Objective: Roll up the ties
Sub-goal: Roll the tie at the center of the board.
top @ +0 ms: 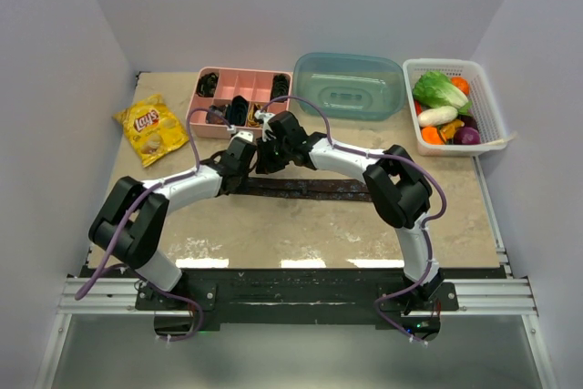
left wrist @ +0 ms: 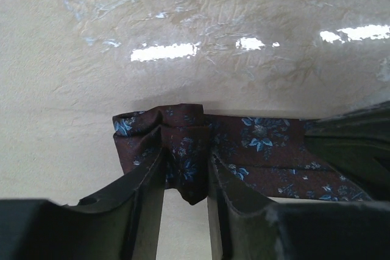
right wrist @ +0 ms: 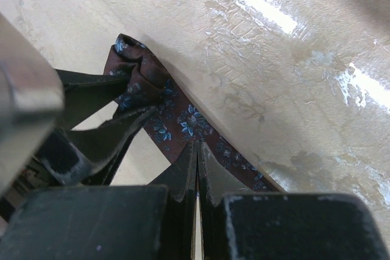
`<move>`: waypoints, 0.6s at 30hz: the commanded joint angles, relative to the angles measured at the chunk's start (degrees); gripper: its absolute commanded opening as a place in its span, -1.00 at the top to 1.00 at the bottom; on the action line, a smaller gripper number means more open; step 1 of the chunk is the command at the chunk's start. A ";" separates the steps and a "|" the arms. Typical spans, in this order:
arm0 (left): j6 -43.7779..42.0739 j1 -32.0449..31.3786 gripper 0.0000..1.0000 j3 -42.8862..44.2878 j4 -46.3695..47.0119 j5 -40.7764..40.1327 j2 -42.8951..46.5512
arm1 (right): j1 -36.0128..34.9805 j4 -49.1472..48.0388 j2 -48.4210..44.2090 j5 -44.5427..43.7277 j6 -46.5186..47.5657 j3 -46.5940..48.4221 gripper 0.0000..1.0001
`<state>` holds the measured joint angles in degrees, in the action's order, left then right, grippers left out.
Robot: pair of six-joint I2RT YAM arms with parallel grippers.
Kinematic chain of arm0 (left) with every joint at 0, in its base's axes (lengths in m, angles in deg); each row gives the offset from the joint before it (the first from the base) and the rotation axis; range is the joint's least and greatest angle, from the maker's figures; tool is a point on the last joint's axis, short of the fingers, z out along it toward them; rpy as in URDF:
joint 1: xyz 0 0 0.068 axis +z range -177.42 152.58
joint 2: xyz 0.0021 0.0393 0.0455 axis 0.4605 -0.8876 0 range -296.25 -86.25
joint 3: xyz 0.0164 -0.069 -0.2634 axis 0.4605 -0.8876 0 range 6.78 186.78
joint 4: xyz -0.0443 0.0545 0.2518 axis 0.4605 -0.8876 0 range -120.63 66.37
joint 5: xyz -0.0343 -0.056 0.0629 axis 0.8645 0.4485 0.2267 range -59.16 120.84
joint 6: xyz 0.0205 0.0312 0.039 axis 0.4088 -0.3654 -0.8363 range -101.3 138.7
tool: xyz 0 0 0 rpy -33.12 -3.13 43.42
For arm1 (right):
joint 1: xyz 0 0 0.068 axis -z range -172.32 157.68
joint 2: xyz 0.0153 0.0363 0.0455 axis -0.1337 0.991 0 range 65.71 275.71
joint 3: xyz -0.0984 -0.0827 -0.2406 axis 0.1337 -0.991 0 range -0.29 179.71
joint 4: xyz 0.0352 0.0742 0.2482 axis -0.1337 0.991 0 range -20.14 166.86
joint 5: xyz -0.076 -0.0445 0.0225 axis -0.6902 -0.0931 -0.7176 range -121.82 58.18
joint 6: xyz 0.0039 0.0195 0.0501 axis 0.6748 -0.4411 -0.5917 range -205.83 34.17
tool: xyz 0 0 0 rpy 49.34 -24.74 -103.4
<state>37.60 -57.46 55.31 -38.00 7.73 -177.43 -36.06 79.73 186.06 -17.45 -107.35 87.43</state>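
Observation:
One of the ties, dark maroon with small blue flowers, lies flat across the middle of the table. Its left end is folded over into a small bunch. My left gripper straddles that bunch, its jaws parted, and the folded cloth with its pointed tip sits between the fingers. The right wrist view shows those left fingers either side of the fold. My right gripper is shut, its tips hovering just above the flat tie just right of the fold. From above, the two grippers stand close together.
A pink divided tray with small dark coils in it stands at the back, just beyond the grippers. A teal lidded container and a white basket of vegetables stand back right. A yellow chips bag lies back left.

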 commanded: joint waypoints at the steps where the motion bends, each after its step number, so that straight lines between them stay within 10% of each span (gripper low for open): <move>1: -0.88 -0.46 0.17 0.77 0.48 2.37 0.91 | 0.24 0.41 -1.00 -0.84 1.13 0.78 1.00; 18: -0.53 -0.54 0.12 -1.60 5.40 8.35 5.49 | 0.15 0.33 -0.74 -0.66 1.30 0.26 1.00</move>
<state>37.11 -57.81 53.89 -35.95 14.22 -173.01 -36.02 79.75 186.06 -17.45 -107.17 87.43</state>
